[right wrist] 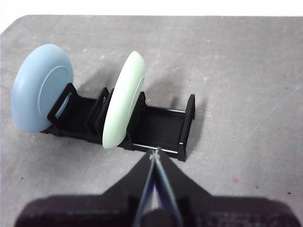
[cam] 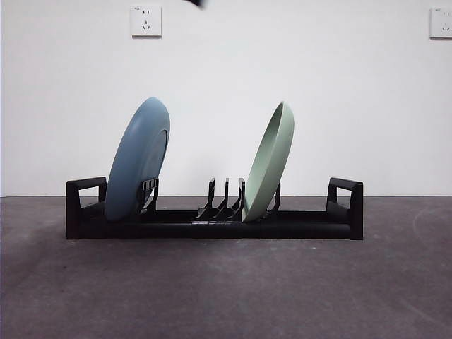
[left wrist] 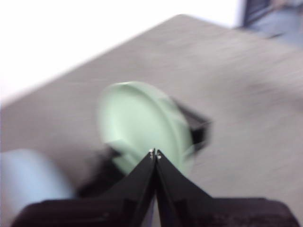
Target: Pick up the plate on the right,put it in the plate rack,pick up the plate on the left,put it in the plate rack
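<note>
The long black plate rack [cam: 212, 227] stands across the grey table. A blue plate [cam: 138, 159] leans in its left slots and a pale green plate [cam: 270, 161] leans in slots right of the middle. From the right wrist view I see the blue plate [right wrist: 41, 88], the green plate [right wrist: 122, 100] and the rack [right wrist: 161, 126] below my right gripper [right wrist: 155, 151], which is shut and holds nothing. My left gripper [left wrist: 155, 153] is shut and empty too, high over the blurred green plate [left wrist: 142, 125] and blue plate [left wrist: 26, 177]. One black arm tip [cam: 196, 3] shows at the front view's top edge.
A white wall with two sockets [cam: 146, 20] rises behind the table. The table's far edge [right wrist: 142, 15] shows behind the rack in the right wrist view. Bare grey tabletop [cam: 226, 289] lies in front of the rack.
</note>
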Tool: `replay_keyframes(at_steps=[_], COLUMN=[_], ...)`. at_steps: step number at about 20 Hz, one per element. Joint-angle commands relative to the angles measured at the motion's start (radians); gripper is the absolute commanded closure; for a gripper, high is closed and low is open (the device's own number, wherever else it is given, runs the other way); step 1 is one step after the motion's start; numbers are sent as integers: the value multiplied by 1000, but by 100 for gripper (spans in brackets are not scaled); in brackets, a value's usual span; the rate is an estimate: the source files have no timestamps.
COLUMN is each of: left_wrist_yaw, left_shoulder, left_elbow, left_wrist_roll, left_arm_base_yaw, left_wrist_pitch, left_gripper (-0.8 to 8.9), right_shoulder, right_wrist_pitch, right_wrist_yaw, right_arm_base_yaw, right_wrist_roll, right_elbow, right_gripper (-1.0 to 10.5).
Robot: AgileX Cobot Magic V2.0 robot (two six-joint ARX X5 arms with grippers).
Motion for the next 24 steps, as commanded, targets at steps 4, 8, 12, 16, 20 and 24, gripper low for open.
replay_keyframes(at_steps=[4, 8, 12, 16, 20, 24], left_wrist_yaw=[-103, -105, -118, -118, -118, -118], left_shoulder=[-214, -430, -592, -668, -654, -620], left_elbow=[-100, -356, -508, -525, -525, -525], left_wrist_roll=[68, 29, -31, -29, -29, -29], left_arm_base_yaw=[138, 218, 244, 244, 244, 244], left_wrist_pitch=[-109, -91, -89, -137, -153, -154], left_gripper=[821, 822, 822, 817, 817, 817], right_shoulder=[-154, -298, -326, -291, -270, -270], right_wrist_pitch=[142, 214, 204, 190, 190, 190], right_wrist_yaw=[123, 158, 161, 175, 179, 179], right_arm_base_yaw=[11, 11, 10, 10, 10, 10], right_wrist_roll=[-3, 50, 88, 151, 150, 150], right_elbow=[-179, -409, -507, -509, -509, -509], right_gripper=[958, 958, 958, 946, 946, 946])
